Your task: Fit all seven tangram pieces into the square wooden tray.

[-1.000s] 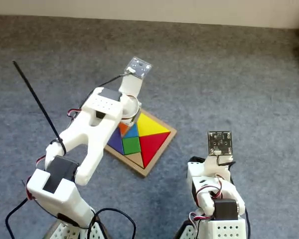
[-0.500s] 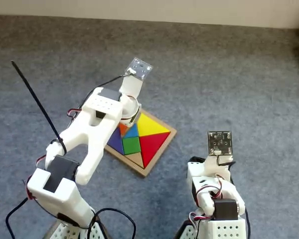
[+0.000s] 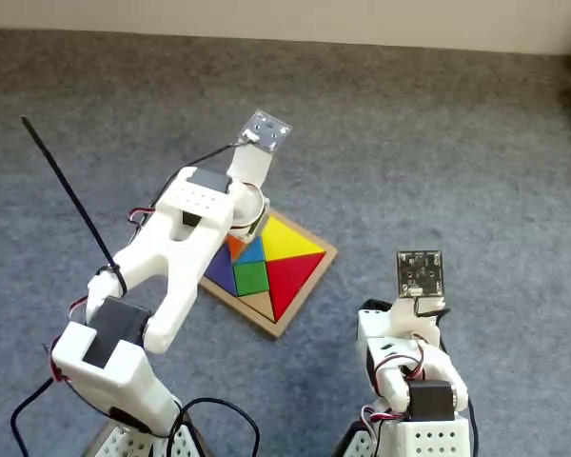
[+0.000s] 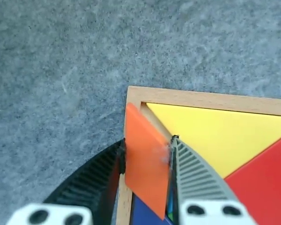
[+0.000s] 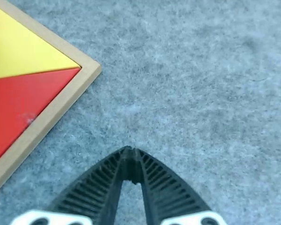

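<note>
Tray (image 4: pixel 201 97) on the carpet (image 4: pixel 61 70) — one piece (image 4: pixel 147 173) above its corner

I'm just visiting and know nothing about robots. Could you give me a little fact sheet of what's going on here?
Surface: grey carpet
Tray: square wooden tray, flat on the carpet
Left arm: left gripper shut on the orange piece, at a tray corner
Held piece: tilted, overlapping the rim, not seated
Seated pieces seen: yellow triangle, red triangle, green square
Right arm: right gripper shut, empty, above carpet beside the tray

Left arm (image 3: pixel 171 257) overhangs tray (image 3: pixel 304 291) left half; right half reachable.
</note>
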`<action>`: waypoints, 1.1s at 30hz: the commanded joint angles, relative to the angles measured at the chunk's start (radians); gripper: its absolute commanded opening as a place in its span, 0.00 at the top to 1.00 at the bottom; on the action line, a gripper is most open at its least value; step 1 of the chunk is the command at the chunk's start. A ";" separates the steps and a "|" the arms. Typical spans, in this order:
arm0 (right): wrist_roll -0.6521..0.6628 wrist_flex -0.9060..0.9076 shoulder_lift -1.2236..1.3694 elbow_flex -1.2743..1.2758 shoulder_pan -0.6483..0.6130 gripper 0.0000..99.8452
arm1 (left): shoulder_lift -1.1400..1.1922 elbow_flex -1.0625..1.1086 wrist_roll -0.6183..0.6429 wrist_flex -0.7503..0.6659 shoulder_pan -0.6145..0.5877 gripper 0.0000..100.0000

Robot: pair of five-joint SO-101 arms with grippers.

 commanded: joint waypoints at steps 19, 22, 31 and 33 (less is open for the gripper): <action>-0.003 0.008 -0.015 0.119 0.013 0.99 | -0.021 -0.016 -0.005 -0.008 -0.016 0.76; -0.003 0.008 -0.016 0.119 0.015 0.99 | -0.021 -0.019 -0.005 -0.009 -0.016 0.76; -0.003 0.008 -0.016 0.122 0.044 0.99 | -0.021 -0.025 0.021 -0.012 -0.073 0.76; -0.003 0.008 -0.016 0.122 0.044 0.99 | -0.021 -0.027 0.052 -0.025 -0.096 0.76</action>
